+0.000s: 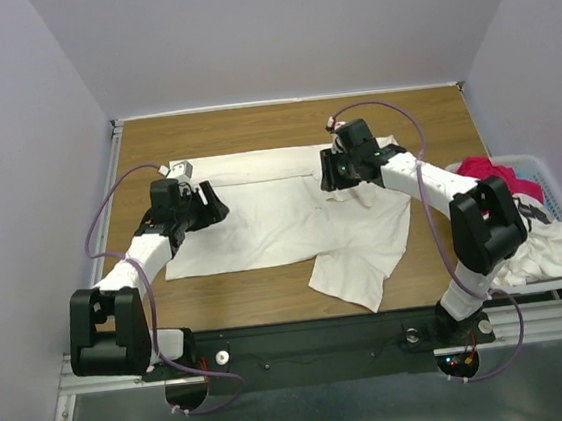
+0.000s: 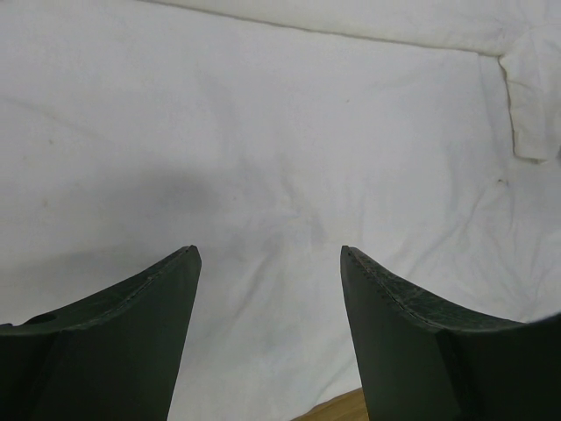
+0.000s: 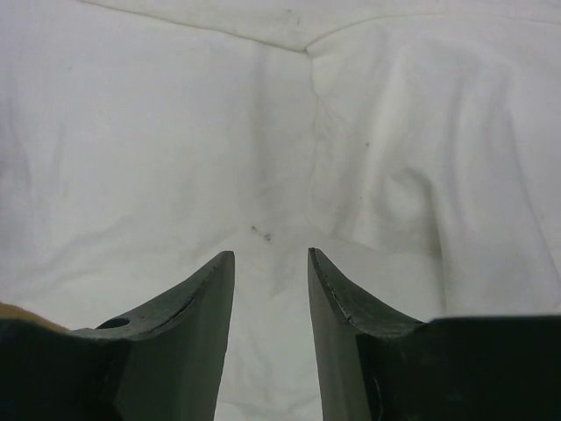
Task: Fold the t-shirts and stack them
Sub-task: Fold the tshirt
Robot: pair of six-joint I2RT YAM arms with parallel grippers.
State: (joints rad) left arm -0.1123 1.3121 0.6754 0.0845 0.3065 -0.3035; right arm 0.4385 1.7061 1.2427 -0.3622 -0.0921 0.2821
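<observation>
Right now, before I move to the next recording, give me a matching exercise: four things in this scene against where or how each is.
Things:
1 off-white t-shirt
2 magenta-red t-shirt
3 basket
4 left arm's jaws

Places or states:
A at the table's right edge
B heaped in the basket
C spread on the table
D open over white cloth

Pairs: 1-C; 2-B; 3-A; 4-D
</observation>
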